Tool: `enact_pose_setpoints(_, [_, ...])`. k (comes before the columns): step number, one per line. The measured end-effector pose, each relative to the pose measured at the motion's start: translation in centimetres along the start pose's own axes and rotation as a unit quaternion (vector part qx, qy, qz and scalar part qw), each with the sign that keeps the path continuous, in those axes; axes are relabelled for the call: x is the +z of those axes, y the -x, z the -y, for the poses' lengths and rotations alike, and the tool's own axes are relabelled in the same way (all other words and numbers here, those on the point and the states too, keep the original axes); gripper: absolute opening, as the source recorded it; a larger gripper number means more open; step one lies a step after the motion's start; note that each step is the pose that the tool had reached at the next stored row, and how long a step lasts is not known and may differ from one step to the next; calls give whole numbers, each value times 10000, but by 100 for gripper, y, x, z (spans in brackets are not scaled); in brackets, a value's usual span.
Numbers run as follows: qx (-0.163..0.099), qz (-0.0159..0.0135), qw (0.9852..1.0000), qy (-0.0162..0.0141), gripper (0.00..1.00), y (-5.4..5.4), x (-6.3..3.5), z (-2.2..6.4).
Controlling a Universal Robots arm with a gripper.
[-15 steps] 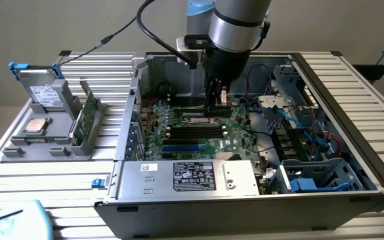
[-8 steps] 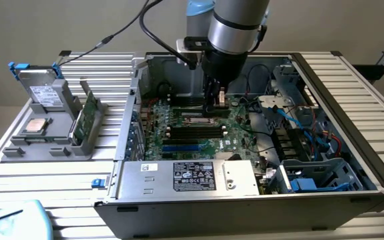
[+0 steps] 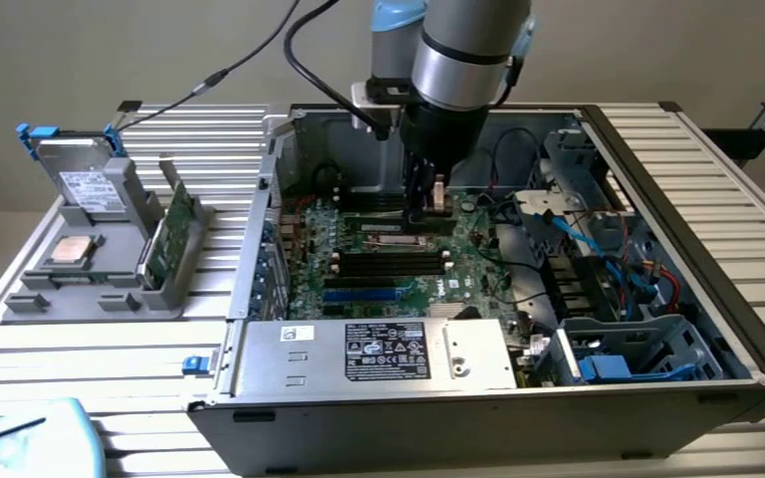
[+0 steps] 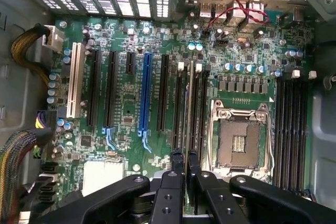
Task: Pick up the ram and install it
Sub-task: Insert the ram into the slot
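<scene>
Between the fingers [image 4: 177, 167], clamped tight on it, the ram [image 4: 188, 103] stands edge-on, lined up over the black memory slots [image 4: 202, 108] just beside the CPU socket [image 4: 241, 142], on the motherboard [image 4: 126, 114]. The pick-up looks done. The install does not: I judge the stick still unseated and the grip unreleased.

computer case [image 3: 489, 428]: one
motherboard [image 4: 126, 103]: one
power supply [image 3: 382, 354]: one
processor socket [image 4: 241, 140]: one
ram [image 4: 189, 103]: one
tool [image 4: 185, 156]: one
blue slot [image 4: 145, 93]: one
white slot [image 4: 76, 80]: one
memory slot banks [image 4: 291, 129]: two
hard drive [image 3: 84, 184]: one
green card [image 3: 170, 239]: one
loose processor [image 3: 71, 251]: one
</scene>
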State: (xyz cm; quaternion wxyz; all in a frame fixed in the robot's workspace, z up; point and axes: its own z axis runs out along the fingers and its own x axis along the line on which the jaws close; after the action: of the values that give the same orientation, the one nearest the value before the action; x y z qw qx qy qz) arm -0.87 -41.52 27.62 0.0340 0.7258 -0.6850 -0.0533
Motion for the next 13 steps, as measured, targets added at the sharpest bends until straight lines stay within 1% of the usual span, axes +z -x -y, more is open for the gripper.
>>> enact_pose_setpoints(1, [3,-22,10000,1,14,6,12,0])
enact_pose_setpoints(3, [9,-74,10000,4,14,9,31,-3])
enact_pose_setpoints(5, [15,-118,9999,5,14,11,52,-7])
enact_pose_setpoints(7, [17,-137,9999,-7,14,12,73,-9])
enact_pose_setpoints(8, [17,-141,9999,-21,14,13,84,-10])
enact_pose_setpoints(10, [17,-146,9999,-65,14,18,100,-12])
enact_pose_setpoints(13, [16,-155,9998,-156,14,28,123,-40])
